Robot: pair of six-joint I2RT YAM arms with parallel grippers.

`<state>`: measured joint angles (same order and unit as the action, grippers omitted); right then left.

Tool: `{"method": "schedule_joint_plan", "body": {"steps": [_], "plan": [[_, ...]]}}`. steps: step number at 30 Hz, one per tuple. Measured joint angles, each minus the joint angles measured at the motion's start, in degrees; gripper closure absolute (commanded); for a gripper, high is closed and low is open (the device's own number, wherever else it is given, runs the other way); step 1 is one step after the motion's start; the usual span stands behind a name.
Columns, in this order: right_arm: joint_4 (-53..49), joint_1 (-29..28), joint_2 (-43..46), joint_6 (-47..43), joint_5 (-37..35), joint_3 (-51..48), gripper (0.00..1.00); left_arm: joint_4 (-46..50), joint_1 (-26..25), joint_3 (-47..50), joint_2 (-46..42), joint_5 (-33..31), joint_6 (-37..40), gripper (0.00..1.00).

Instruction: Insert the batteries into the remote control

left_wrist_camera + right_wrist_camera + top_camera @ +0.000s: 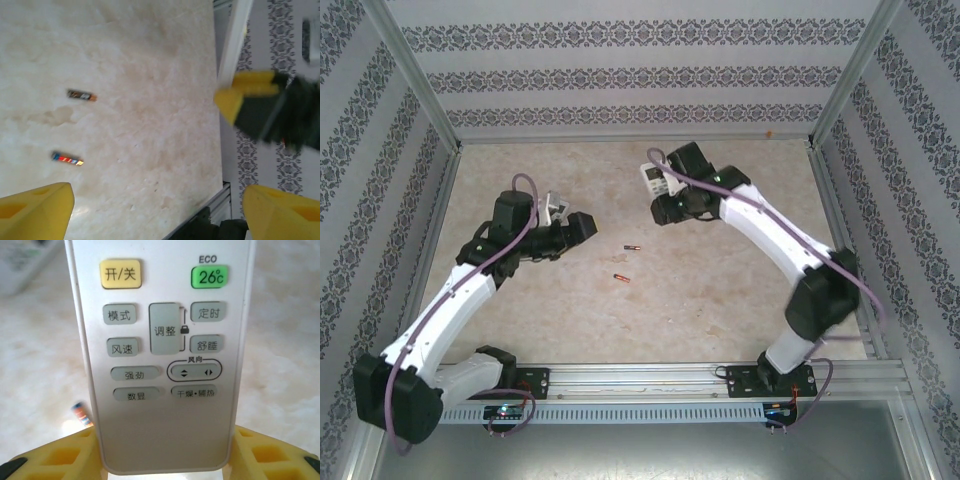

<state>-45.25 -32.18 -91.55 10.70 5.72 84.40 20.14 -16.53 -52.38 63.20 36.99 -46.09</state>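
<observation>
Our right hand grips the remote control by its lower end, button side toward the wrist camera. Our left hand hangs over the counter, jaws wide apart and empty. Two batteries lie loose on the counter between our two hands.

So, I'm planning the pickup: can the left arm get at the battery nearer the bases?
Probably yes: that battery lies on bare table just ahead of the open left tool, nothing between them.

"ECO" and "26°C" on remote control
</observation>
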Motion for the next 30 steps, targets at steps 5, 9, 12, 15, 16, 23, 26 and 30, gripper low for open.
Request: {"method": "schedule_joint_plan", "body": {"steps": [5,9,12,15,16,23,26,30], "plan": [[1.16,-5.18,6.78,1.75,3.34,-6.64,0.56,-7.74,-1.40,-4.55,5.84,3.41,-2.69,0.17],[1.27,-8.26,6.95,2.86,5.33,-7.32,0.56,-11.96,-2.60,-4.59,7.91,4.22,-5.22,0.21],[1.46,-10.51,7.56,2.89,6.64,-7.32,0.56,-13.11,-3.04,-4.55,8.87,4.17,-6.45,0.36],[1.44,-12.37,8.07,2.91,7.50,-7.32,0.56,-13.29,-3.54,-4.55,9.86,4.20,-7.13,0.55],[1.44,-12.79,8.15,2.89,7.78,-7.32,0.55,-13.29,-3.69,-4.55,10.29,4.17,-7.10,0.61],[0.94,-13.73,8.17,2.71,7.85,-6.91,0.41,-12.66,-4.39,-4.55,10.67,1.49,-9.27,0.93],[1.18,-13.77,9.05,1.81,6.54,-6.56,0.26,-10.71,-4.48,-4.90,10.14,-1.36,-11.06,0.96],[9.35,-17.51,16.81,-5.01,-1.75,-11.61,0.16,-5.60,-4.46,-5.42,10.14,-7.30,-13.97,0.95]]}}
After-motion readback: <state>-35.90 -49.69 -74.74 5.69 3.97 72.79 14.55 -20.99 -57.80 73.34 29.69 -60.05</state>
